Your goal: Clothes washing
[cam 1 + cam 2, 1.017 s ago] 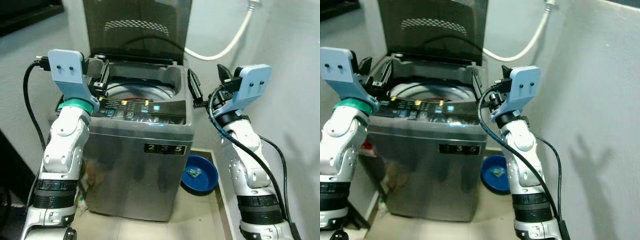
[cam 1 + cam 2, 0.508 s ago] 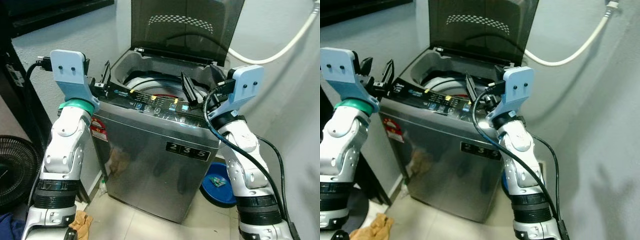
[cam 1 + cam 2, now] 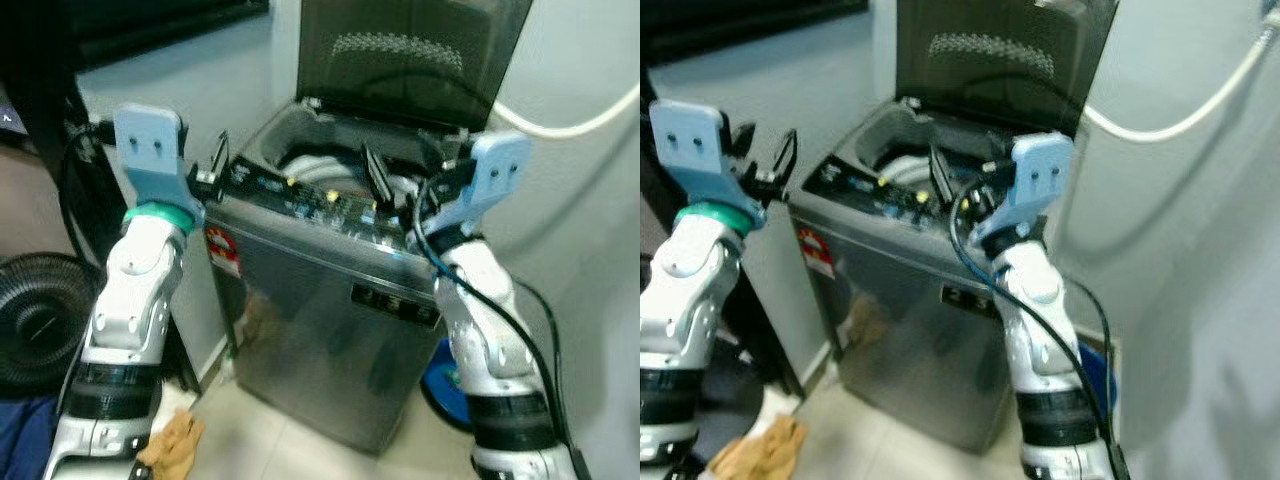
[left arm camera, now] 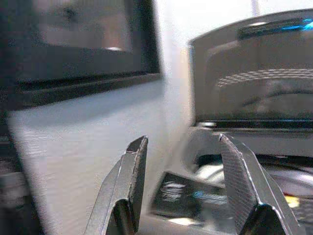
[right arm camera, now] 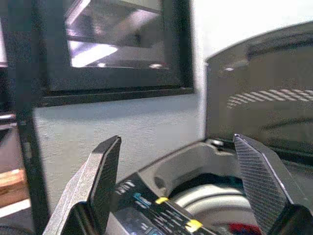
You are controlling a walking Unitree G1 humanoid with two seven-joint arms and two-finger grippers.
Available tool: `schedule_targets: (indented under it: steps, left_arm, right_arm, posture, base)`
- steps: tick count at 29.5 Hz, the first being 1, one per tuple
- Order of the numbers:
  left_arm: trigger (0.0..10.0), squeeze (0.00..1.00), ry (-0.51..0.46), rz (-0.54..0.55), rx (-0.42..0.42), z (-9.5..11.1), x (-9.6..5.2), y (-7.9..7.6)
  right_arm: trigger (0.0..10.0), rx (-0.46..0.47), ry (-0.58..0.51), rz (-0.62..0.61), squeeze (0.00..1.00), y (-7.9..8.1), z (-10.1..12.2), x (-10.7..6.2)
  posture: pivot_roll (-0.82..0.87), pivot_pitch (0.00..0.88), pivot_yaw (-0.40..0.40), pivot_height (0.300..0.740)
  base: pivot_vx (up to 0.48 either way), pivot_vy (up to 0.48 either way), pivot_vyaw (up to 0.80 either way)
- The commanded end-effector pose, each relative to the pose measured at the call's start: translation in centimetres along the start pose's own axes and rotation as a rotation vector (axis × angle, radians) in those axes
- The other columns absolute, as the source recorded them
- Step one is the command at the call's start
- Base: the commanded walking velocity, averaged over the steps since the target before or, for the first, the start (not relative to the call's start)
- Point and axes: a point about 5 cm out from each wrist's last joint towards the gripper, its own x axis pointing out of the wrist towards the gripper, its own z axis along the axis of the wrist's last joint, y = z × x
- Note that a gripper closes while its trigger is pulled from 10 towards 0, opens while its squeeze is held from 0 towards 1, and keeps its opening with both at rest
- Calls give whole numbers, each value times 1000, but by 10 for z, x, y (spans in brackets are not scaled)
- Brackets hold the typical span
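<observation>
Fingers spread wide, nothing held, on both grippers raised at the open washing machine [image 3: 330,330]

Left gripper [image 3: 212,170] hangs w/ its black fingers [image 4: 128,188] parted just off the machine's left front corner, beside the control panel [image 3: 300,195]; right gripper [image 3: 385,180] is over the panel's right end, fingers [image 5: 257,178] apart above the drum opening [image 3: 320,165]. The grey top-loader stands against a pale wall, dark lid [image 3: 415,55] tipped up at the back; something red shows low in the drum in right wrist view. A white hose [image 3: 580,120] curves along the wall at right. Floor: blue basin [image 3: 445,385] by the machine's right foot, yellowish cloth [image 3: 170,440] at front left, black fan [image 3: 40,325] far left. Frames blurred
</observation>
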Motion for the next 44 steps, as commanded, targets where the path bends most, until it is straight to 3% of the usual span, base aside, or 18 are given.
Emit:
schedule_targets:
  steps: [1,44]
  left_arm:
    - [10000,0,17,6,11,-4,-2,2]
    - [10000,0,22,-4,21,-5,1,0]
  right_arm:
    - [10000,-37,23,5,0,-1,-5,-1]
    - [10000,-35,10,26,0,3,-5,-2]
  posture:
    - [36,3,9,740]
    - [34,3,15,740]
  base:
    - [0,0,719]
    - [0,0,718]
